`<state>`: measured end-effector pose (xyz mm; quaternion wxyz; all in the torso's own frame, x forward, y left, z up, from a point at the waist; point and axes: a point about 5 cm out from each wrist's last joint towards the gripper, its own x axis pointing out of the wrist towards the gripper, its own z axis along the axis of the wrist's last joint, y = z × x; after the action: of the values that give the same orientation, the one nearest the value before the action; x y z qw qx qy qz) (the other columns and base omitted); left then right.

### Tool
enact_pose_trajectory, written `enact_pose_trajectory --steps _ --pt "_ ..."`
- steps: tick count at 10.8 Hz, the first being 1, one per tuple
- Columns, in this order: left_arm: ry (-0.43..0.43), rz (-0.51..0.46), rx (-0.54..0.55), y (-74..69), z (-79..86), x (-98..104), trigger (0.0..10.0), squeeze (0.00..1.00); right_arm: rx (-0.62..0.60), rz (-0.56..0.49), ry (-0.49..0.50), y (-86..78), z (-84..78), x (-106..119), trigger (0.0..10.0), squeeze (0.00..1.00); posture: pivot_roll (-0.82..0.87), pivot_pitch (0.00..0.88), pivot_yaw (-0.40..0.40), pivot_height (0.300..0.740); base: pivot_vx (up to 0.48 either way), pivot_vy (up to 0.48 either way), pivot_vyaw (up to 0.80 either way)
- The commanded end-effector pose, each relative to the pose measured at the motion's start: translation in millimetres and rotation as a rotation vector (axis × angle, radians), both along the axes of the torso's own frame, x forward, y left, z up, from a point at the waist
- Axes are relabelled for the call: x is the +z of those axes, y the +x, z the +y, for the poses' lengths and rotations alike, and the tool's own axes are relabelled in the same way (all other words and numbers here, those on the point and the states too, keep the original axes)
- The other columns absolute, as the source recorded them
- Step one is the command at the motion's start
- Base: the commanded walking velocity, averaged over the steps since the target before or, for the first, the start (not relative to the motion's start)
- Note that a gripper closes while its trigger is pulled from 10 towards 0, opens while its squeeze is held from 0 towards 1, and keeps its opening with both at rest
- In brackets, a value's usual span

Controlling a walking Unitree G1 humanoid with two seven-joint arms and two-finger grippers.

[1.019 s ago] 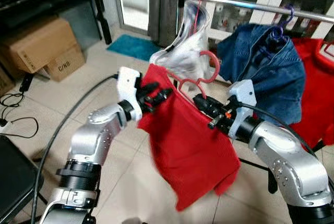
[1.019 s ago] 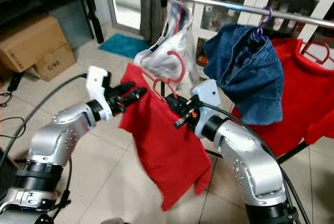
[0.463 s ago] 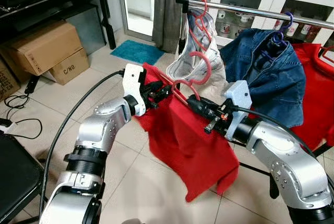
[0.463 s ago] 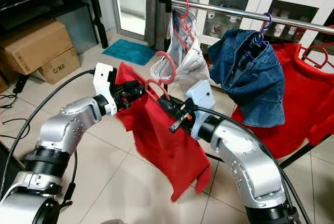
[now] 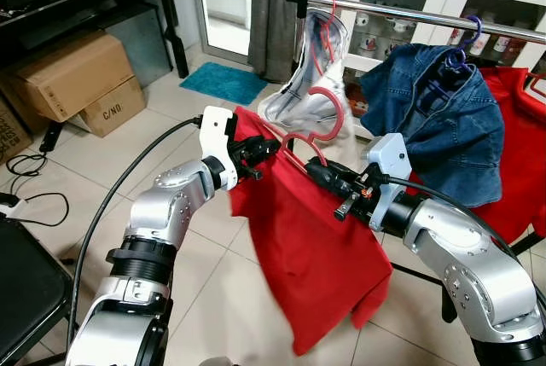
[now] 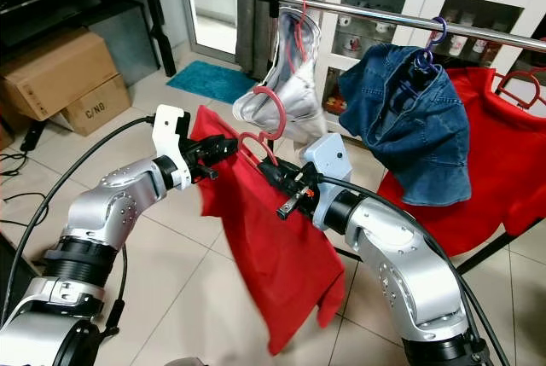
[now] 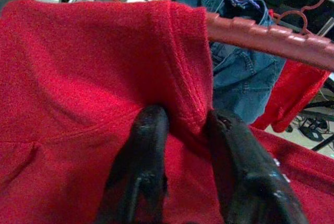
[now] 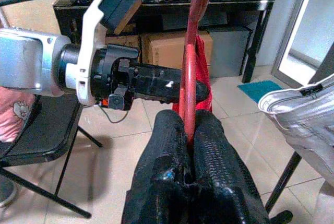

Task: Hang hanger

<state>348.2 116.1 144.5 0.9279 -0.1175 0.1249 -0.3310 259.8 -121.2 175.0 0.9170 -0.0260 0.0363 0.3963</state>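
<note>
Fingers of the right gripper are clenched on the thin red plastic hanger near its neck, while the left gripper pinches a fold of the red knit garment draped over that hanger's shoulder. Both arms hold the load in the air, below and in front of the silver metal clothes rail, where a crumpled grey garment and a blue denim jacket already hang. Fitting the garment onto the hanger still seems under way; next, the hook likely needs lifting over a free stretch of rail.
</note>
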Motion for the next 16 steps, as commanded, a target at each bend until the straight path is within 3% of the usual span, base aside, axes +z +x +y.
enact_pose_trajectory --steps 1,6,8,12,14,15,16 --pt "0.02 0.01 0.023 2.7 3.1 -0.7 0.0 0.0 0.042 -0.069 0.023 -4.0 4.1 13.0 0.0 0.0 0.03 0.0 0.03 0.74 0.0 0.0 0.0" --pt "0.024 -0.009 0.102 5.0 11.8 -1.0 0.0 0.0 0.014 -0.055 0.015 0.3 1.1 11.7 0.0 0.0 0.04 0.0 0.017 0.74 0.0 0.0 0.0" --pt "0.035 -0.064 0.171 0.7 22.7 8.5 0.0 0.0 -0.137 -0.013 -0.091 12.4 -13.7 -1.6 0.0 0.0 0.04 0.0 0.017 0.74 0.0 0.0 0.0" --pt "0.089 -0.155 0.196 -9.4 30.7 28.7 0.0 0.0 -0.252 0.002 -0.18 22.1 -30.9 -9.0 0.0 0.0 0.05 0.0 0.01 0.74 0.0 0.0 0.0" --pt "0.187 -0.236 0.35 -1.5 52.6 41.8 0.0 0.0 -0.134 -0.018 -0.192 14.7 -30.9 -9.0 0.0 0.0 0.06 0.0 0.01 0.74 0.0 0.0 0.0" --pt "0.329 -0.308 0.493 9.9 81.8 53.9 0.0 0.0 -0.001 -0.002 -0.193 3.2 -33.2 -12.2 0.0 0.0 0.06 0.0 0.011 0.74 0.0 0.0 0.0" --pt "0.385 -0.34 0.533 13.8 92.1 60.6 0.0 0.0 0.041 0.015 -0.195 -1.2 -35.1 -14.5 0.0 0.0 0.06 0.0 0.012 0.74 0.0 0.0 0.0"
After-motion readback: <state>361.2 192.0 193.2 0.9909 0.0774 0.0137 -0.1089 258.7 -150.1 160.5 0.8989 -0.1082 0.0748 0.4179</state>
